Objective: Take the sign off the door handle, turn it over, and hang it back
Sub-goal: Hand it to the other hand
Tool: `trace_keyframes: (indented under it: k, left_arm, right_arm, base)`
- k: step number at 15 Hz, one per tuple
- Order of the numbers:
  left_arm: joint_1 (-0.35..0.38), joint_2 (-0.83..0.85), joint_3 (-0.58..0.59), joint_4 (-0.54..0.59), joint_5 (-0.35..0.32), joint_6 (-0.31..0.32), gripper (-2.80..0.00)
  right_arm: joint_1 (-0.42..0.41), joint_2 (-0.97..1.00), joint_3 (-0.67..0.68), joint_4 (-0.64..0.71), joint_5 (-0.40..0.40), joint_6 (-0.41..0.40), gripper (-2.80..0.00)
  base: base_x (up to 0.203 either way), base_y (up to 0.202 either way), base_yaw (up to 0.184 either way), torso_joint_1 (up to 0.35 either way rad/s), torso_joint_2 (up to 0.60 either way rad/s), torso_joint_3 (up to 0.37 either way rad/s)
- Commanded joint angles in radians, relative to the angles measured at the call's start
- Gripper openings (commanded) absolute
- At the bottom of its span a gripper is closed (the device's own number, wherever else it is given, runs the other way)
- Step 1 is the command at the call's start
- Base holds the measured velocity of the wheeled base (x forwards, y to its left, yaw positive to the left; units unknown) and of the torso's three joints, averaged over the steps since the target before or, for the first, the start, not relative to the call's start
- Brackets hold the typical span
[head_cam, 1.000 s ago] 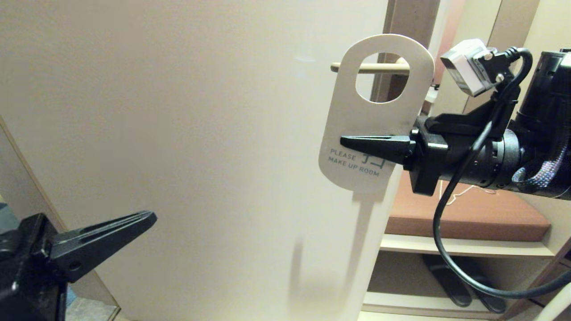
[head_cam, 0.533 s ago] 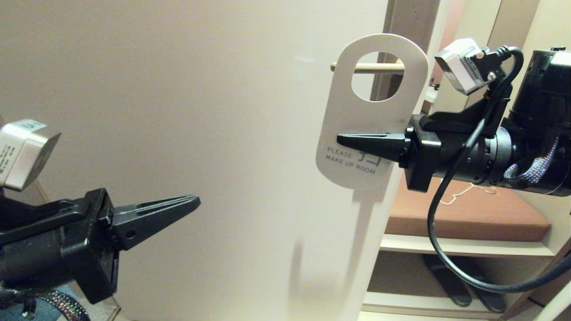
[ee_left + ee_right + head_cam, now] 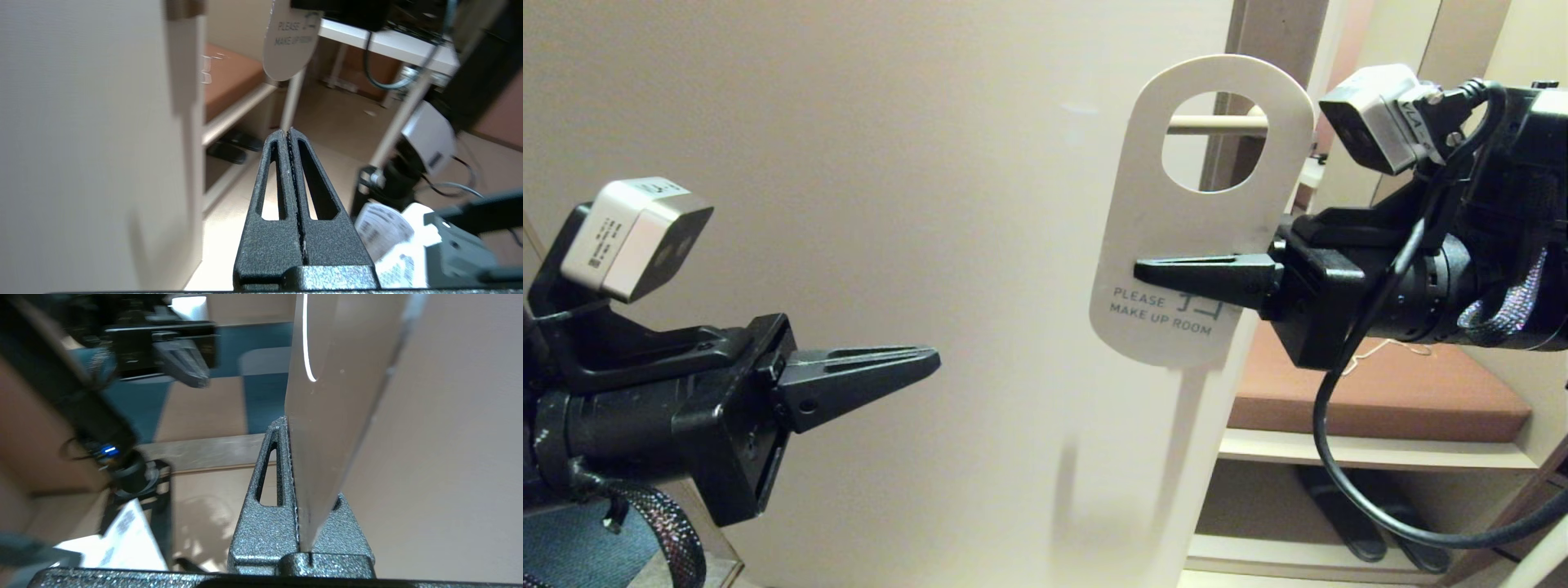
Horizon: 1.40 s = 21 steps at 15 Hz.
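The sign (image 3: 1176,212) shows its white "PLEASE MAKE UP ROOM" side, upright at the door's edge. My right gripper (image 3: 1143,268) is shut on its middle from the right. The door handle (image 3: 1217,124) shows only through the sign's hole; its tip is hidden behind the card. In the right wrist view the sign (image 3: 327,396) stands edge-on between the fingers of my right gripper (image 3: 288,420). My left gripper (image 3: 935,357) is shut and empty, pointing right, left of and below the sign. In the left wrist view the sign (image 3: 292,45) hangs far beyond my left gripper (image 3: 286,131).
The pale door (image 3: 849,163) fills the left and middle. Right of it is a shelf with a brown cushion (image 3: 1380,400), a thin white wire hanger (image 3: 1372,351) on it, and dark slippers (image 3: 1347,514) below. A brown door frame (image 3: 1270,33) stands behind the sign.
My left arm has moved right toward the sign. My right gripper has shifted the sign slightly left; the handle's tip no longer shows past the sign's left edge.
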Motion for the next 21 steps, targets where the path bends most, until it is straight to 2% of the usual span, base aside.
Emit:
trace_keyframes:
  k: [1, 4, 9, 10, 21]
  left_arm:
    - [-0.001, 0.012, -0.003, -0.003, -0.039, -0.001, -2.8]
    - [-0.002, 0.025, -0.021, -0.004, -0.095, 0.003, -2.8]
    - [-0.005, 0.097, -0.069, -0.058, -0.127, 0.007, -2.8]
    - [-0.011, 0.106, -0.076, -0.061, -0.143, 0.008, 0.0]
    - [-0.055, 0.164, -0.097, -0.129, -0.15, 0.013, 0.0]
  right_arm:
    - [0.001, -0.001, -0.002, 0.001, 0.042, 0.0, -2.8]
    - [0.013, 0.001, -0.003, 0.002, 0.06, 0.0, -2.8]
    - [0.041, 0.015, -0.002, 0.001, 0.1, 0.0, -2.8]
    - [0.044, 0.018, -0.002, 0.001, 0.1, 0.0, -2.8]
    - [0.064, 0.045, -0.031, -0.001, 0.1, -0.001, -2.8]
  base:
    - [0.0, 0.0, 0.0, 0.0, 0.0, 0.0]
    - [0.0, 0.0, 0.0, 0.0, 0.0, 0.0]
    - [0.0, 0.0, 0.0, 0.0, 0.0, 0.0]
    - [0.0, 0.0, 0.0, 0.0, 0.0, 0.0]
    - [0.0, 0.0, 0.0, 0.0, 0.0, 0.0]
